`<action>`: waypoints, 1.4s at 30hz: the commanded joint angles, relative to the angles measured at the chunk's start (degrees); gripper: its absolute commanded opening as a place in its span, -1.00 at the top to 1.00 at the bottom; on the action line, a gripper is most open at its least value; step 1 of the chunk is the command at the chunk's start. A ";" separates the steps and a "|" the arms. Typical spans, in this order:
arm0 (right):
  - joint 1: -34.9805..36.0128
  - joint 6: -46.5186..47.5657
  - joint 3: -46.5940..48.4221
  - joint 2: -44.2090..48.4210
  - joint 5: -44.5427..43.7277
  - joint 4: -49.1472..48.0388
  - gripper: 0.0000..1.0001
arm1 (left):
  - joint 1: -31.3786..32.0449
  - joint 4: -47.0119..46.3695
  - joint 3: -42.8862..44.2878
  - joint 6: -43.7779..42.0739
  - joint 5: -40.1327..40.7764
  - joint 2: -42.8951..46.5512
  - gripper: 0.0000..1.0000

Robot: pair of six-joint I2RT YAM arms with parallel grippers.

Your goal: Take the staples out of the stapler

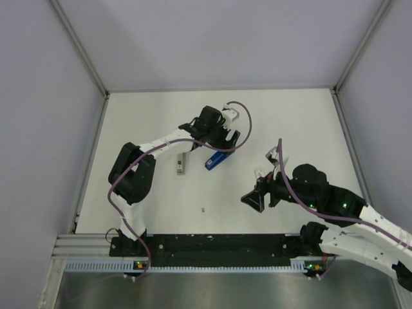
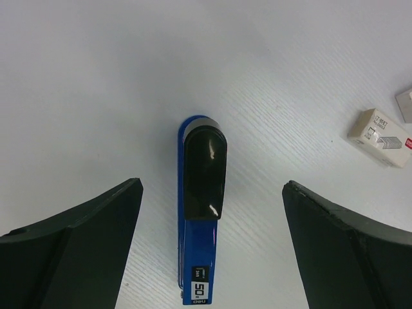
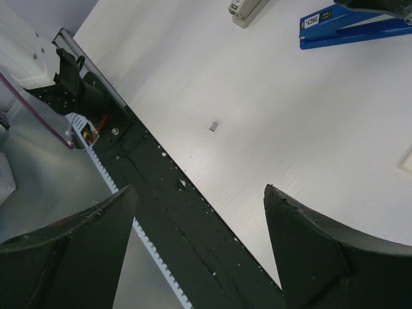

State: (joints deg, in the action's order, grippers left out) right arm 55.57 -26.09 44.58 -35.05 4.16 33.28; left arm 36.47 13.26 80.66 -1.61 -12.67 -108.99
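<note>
Left gripper (image 1: 217, 145), seen from above, is hanging just over the stapler (image 1: 213, 161), which is lying on the desk (image 1: 302, 122) near its middle. A grey bar (image 1: 181, 164) is lying just left of the stapler. A tiny staple block (image 1: 203, 209) is sitting apart, nearer the arm bases. The right gripper (image 1: 254, 197) is hovering to the right of it.

Left wrist view: the left gripper (image 2: 212, 185) is standing released, its fingers wide on either side of the stapler (image 2: 201, 212) and touching neither side. A small beige box (image 2: 380, 137) is lying off to the right.

Right wrist view: the right gripper (image 3: 199, 188) is gaping, grasping nothing, over the desk, facing the black rail (image 3: 167, 193) at its near edge. The staple block (image 3: 212, 126) is lying alone on the desk. The stapler (image 3: 335, 35) is showing at top right.
</note>
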 commanded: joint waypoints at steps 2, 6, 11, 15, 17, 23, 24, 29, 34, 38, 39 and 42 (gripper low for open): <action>-0.38 -0.11 0.86 -0.46 0.06 -0.32 -0.61 | -0.17 -0.78 3.71 -0.68 -1.48 -2.36 -0.92; -0.38 -0.37 0.95 -0.98 0.14 -0.41 -0.61 | -0.08 0.98 4.85 -1.56 -1.22 -3.95 -0.89; -0.29 -0.37 0.95 -1.34 0.58 -0.41 -0.61 | -0.17 0.72 4.59 -1.82 -1.31 -4.48 -0.84; -0.38 -0.37 1.04 -1.69 0.85 -0.41 -0.61 | -0.08 1.16 4.86 -2.35 -1.22 -5.53 -0.82; -0.38 -0.37 0.95 -1.60 0.85 -0.41 -0.61 | -0.08 1.07 4.77 -2.44 -1.22 -5.62 -0.81; -0.38 -0.37 0.95 -1.95 0.93 -0.67 -0.61 | -0.08 1.16 5.03 -2.70 -0.43 -6.67 -0.74; -0.38 -0.37 1.04 -1.87 0.93 -0.58 -0.61 | -0.08 1.16 4.94 -2.79 -0.43 -6.85 -0.69; -0.38 -0.37 0.86 -1.78 0.85 -0.58 -0.61 | 0.01 1.07 4.94 -3.05 0.44 -6.68 -0.43; -0.29 -0.54 0.51 -1.69 0.85 -0.84 -0.61 | 0.53 0.72 4.42 -3.93 1.33 -6.23 -0.25; -0.38 -0.90 0.16 -1.52 0.85 -1.11 -0.61 | 0.97 0.89 4.15 -4.63 1.94 -6.50 -0.04; -0.29 -0.90 -0.01 -1.60 0.85 -1.20 -0.61 | 1.06 0.89 4.15 -4.72 2.20 -6.50 0.02; -0.38 -0.98 -0.28 -1.52 0.93 -1.20 -0.61 | 1.59 0.89 3.71 -4.99 3.78 -6.32 0.18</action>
State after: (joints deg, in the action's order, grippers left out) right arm 55.57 -26.61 44.51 -36.86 4.62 33.89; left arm 37.26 15.20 83.57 -5.37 -10.72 -115.18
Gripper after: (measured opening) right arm 0.806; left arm 0.454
